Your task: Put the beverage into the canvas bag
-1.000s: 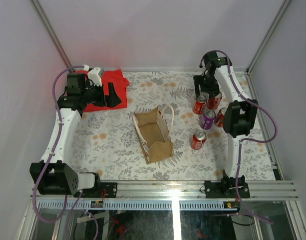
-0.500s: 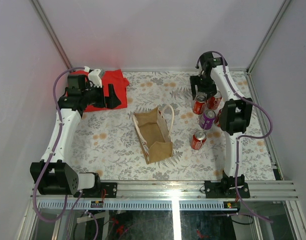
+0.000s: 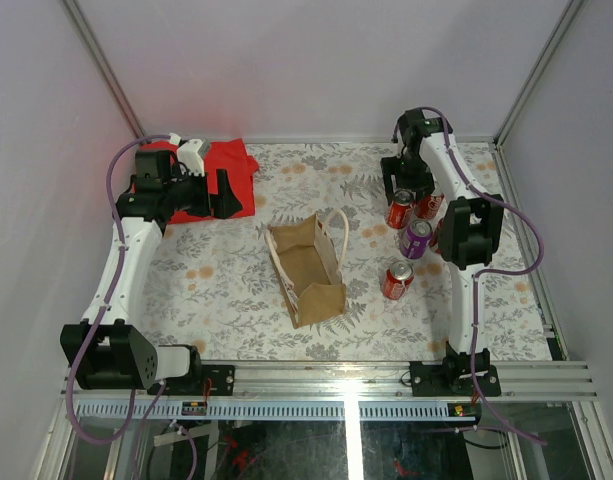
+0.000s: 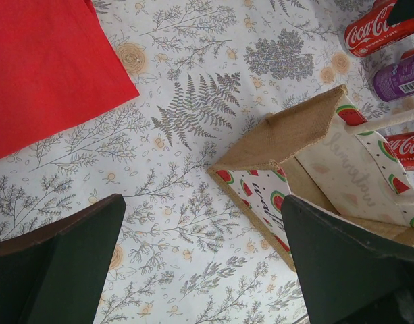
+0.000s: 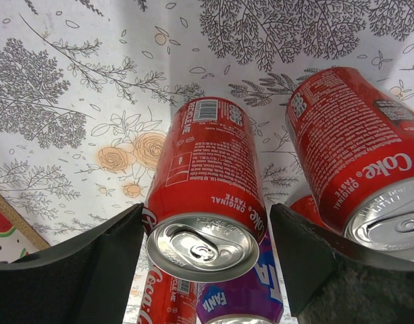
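Because the bag (image 3: 306,265) stands on the table (image 3: 226,290) at the centre of the top view with its mouth open upward, a drink can be lowered straight into it. Its cream handles lie toward the right rim and, as far as I can judge, do not block the opening. The drinks stand upright in a tight cluster at right of centre, so a pick most likely has to come from above and take an outer one.

That would explain why the right claw (image 3: 404,190) hangs over the can (image 3: 399,211) at the upper left of the cluster, which has bare table on its left. In the right wrist view this can sits between the two fingers, lid facing the camera. The jaws are spread. The left finger lies just beside the can's wall and the right one a little apart, so nothing is pinched yet. A second can (image 5: 348,155) stands just beyond the right finger, near enough that closing might nudge it. A purple can (image 3: 416,238) sits lower in the cluster.

The left claw (image 3: 218,192) waits at upper left over the edge of the red cloth (image 3: 221,168), spread and holding nothing, its camera aimed at the bag.
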Available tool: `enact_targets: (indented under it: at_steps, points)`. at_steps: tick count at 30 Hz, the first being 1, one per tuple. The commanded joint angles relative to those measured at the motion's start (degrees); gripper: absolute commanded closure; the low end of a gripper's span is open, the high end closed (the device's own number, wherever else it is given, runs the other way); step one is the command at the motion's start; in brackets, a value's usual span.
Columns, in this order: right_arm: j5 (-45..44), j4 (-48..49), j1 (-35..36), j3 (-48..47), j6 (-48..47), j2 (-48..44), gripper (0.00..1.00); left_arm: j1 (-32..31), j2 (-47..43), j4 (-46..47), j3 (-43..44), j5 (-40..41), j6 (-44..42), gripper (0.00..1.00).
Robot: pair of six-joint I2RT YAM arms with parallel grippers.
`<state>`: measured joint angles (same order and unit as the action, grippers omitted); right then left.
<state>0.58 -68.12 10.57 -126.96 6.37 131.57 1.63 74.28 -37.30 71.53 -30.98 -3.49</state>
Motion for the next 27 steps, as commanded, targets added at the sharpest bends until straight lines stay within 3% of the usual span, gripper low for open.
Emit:
enact_targets:
  at_steps: [1,8,12,14,17,19,27]
  points:
    - [-1.26,-2.85,0.71,1.0,-1.61,0.66,0.2,0.48,0.2,0.3,-0.34,-1.11,-0.81,0.0]
    - [-2.08,-3.05,0.73,0.83,-1.88,1.32,0.21,0.43,0.54,0.57,-0.68,-1.18,-0.79,0.0]
    - [-2.17,-3.43,0.74,-0.04,-1.89,1.23,0.34,0.55,0.67,0.72,-0.9,-1.03,-0.9,0.0]
    - [-1.95,-4.23,0.75,-1.17,-1.68,1.3,0.46,0.54,0.67,0.73,-1.02,-1.1,-0.75,0.0]
    - [-1.1,-5.97,0.77,-4.12,-1.27,1.48,0.84,0.54,0.69,0.82,-1.12,-1.18,-0.72,0.0]
    - [-0.34,-6.8,0.69,-6.54,-0.62,1.05,1.0,0.54,0.64,0.79,-1.14,-1.03,-0.72,0.0]
    - [2.12,-6.88,0.73,-12.44,1.92,-5.39,1.0,0.52,0.4,0.74,-1.43,-0.66,-1.12,0.0]
